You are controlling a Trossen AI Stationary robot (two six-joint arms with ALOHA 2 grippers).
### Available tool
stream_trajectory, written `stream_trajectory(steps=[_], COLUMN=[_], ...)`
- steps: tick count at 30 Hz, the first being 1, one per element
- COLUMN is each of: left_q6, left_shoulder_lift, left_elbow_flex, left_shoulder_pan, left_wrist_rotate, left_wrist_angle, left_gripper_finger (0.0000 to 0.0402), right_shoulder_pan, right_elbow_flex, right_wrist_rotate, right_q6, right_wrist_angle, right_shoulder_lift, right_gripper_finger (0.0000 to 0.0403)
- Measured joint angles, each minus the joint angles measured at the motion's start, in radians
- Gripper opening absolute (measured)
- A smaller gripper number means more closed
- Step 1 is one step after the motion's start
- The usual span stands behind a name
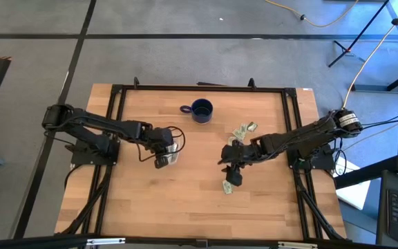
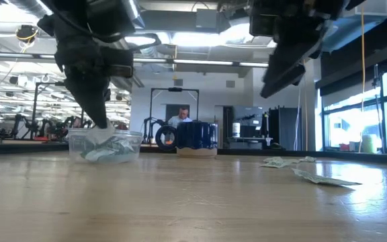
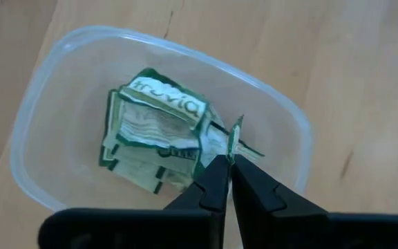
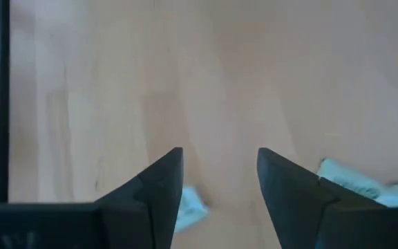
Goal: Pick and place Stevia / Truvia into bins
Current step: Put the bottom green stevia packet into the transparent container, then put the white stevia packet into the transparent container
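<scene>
The clear tub (image 3: 61, 62) holds several pale green and white Truvia sachets (image 3: 154, 128). It stands on the table's left half (image 1: 174, 158), and in the low view (image 2: 103, 145) it is at the left. My left gripper (image 3: 228, 162) is above the tub, pointing down, shut on one sachet. My right gripper (image 4: 220, 155) is open and raised above the table (image 1: 232, 174), touching nothing. Loose sachets lie flat near it: one towards the near edge (image 1: 228, 187) and a few on the far side (image 1: 244, 129). My left gripper pinches a single sachet (image 3: 235, 133) between its two fingertips (image 3: 216, 176), coming from above and pointing down. The sachet stands edge-on to the wrist camera, over the tub's inside. I cannot tell whether its lower end touches the sachets lying in the tub.
A dark blue mug (image 1: 201, 109) stands near the table's far edge, between the arms. Black frame rails (image 1: 199, 88) run along the table's edges. Bare wood lies between the tub and the loose sachets. A person (image 2: 182, 115) sits far off in the room behind.
</scene>
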Motion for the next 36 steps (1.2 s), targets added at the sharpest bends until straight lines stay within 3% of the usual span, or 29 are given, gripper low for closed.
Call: stream_trajectory(steps=[13, 17, 24, 36], left_q6=[0.101, 0.102, 0.102, 0.112], left_shoulder_lift=[-0.055, -0.094, -0.139, -0.142], left_elbow_flex=[0.0, 0.0, 0.0, 0.0], left_shoulder_pan=[0.027, 0.032, 0.032, 0.031], left_wrist_rotate=[-0.037, -0.09, -0.09, -0.09], left_wrist_angle=[0.055, 0.053, 0.056, 0.052], left_gripper_finger=[0.0073, 0.0074, 0.0074, 0.0073], right_shoulder_pan=[0.106, 0.106, 0.106, 0.106], right_elbow_flex=[-0.037, -0.037, -0.037, -0.036], right_wrist_rotate=[0.026, 0.026, 0.018, -0.018], right_q6=[-0.026, -0.03, -0.093, -0.184], right_wrist_angle=[-0.001, -0.001, 0.039, 0.099], right_shoulder_lift=[0.114, 0.164, 0.225, 0.251], right_gripper_finger=[0.018, 0.0154, 0.0117, 0.0114])
